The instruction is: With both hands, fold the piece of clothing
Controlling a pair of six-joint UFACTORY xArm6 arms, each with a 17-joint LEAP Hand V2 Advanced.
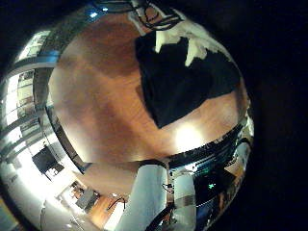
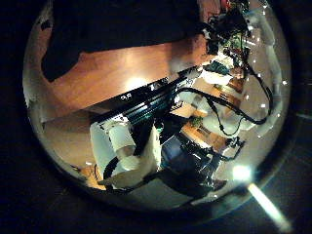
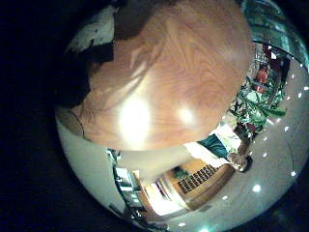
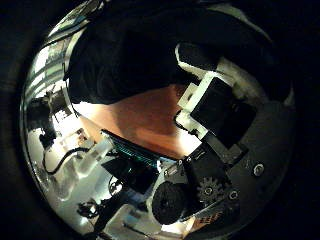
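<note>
No overall view, palm cams only, so much stays unclear. The clothing (image 1: 188,87) lies spread on the table (image 1: 96,96), reaching nearly to one table edge; its far side is cut off at the view's rim. Pale shapes at that rim sit on the cloth, can't tell if they're fabric or fingers. Left hand's own fingers don't show clearly in either of its views, so its state is unknown. From the left thumb side cam, the clothing (image 2: 107,29) is a shadowed mass w/ no folds readable, a bare strip of table (image 2: 97,76) beside it.

Right hand (image 4: 215,105): its fingers (image 4: 200,60) reach in over the clothing (image 4: 130,60), which fills much of that view, so it's close to the palm. Tips run into shadow; whether they grip cloth or only hover can't be told. Right little finger side cam shows mostly bare table (image 3: 164,77), lots of open room, w/ the clothing (image 3: 85,60) only at the rim.
</note>
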